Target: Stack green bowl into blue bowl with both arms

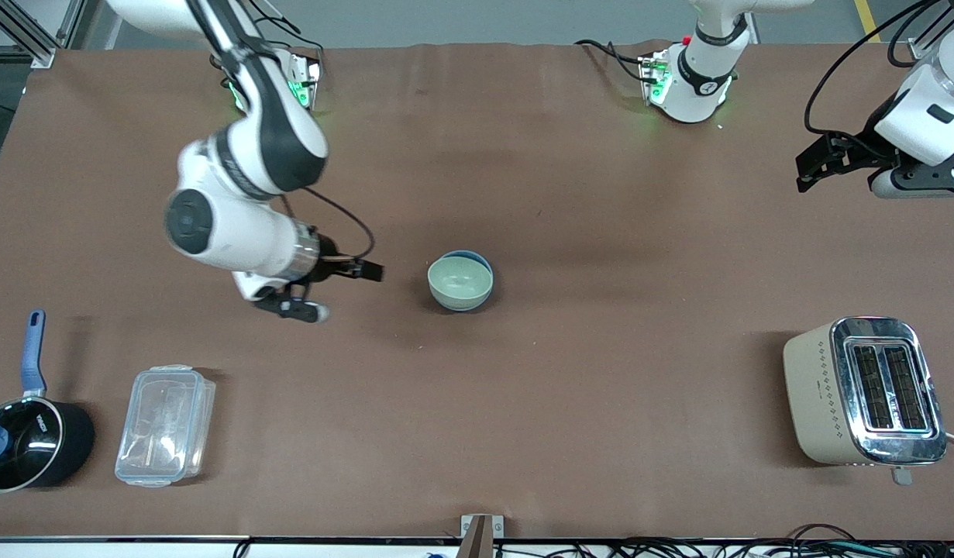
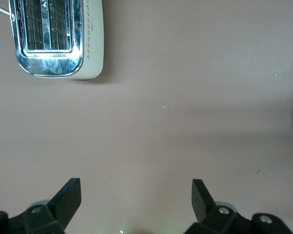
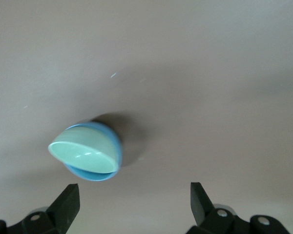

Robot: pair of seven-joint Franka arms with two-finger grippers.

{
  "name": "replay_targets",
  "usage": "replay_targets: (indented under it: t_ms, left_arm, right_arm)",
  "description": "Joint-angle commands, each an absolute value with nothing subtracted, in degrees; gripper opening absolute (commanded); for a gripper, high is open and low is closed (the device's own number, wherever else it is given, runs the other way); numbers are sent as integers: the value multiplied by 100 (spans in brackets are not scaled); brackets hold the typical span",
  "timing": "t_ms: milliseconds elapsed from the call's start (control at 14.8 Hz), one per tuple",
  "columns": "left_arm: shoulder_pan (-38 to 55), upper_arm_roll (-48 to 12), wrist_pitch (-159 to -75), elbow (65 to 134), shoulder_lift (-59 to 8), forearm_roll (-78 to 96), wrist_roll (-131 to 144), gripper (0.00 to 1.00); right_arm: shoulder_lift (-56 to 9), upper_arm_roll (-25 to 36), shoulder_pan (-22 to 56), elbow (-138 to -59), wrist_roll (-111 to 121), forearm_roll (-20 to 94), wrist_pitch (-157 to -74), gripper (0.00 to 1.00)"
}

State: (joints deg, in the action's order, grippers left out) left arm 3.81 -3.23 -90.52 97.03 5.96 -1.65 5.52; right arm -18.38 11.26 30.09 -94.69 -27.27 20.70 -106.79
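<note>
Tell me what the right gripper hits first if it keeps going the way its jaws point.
Probably the stacked bowls: the right gripper, jaws open, points toward the green bowl nested in the blue bowl. Depth is unclear; it might meet the table short of them.

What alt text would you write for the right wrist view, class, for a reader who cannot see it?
The green bowl sits nested in the blue bowl on the brown table. The right end effector hangs open over bare table beside the bowls, holding nothing.
</note>
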Motion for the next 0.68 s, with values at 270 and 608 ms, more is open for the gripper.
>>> replay_targets:
  t_ms: [270, 608]
  left_arm:
    - [439, -316, -8728, 9264, 527, -149, 466, 100]
    - [439, -316, -8719, 9255, 492, -123, 439, 100]
  right_arm:
    - [-986, 1450, 2533, -9632, -1943, 1126, -10318, 100]
    - [-353, 1441, 1759, -9739, -820, 267, -10345, 100]
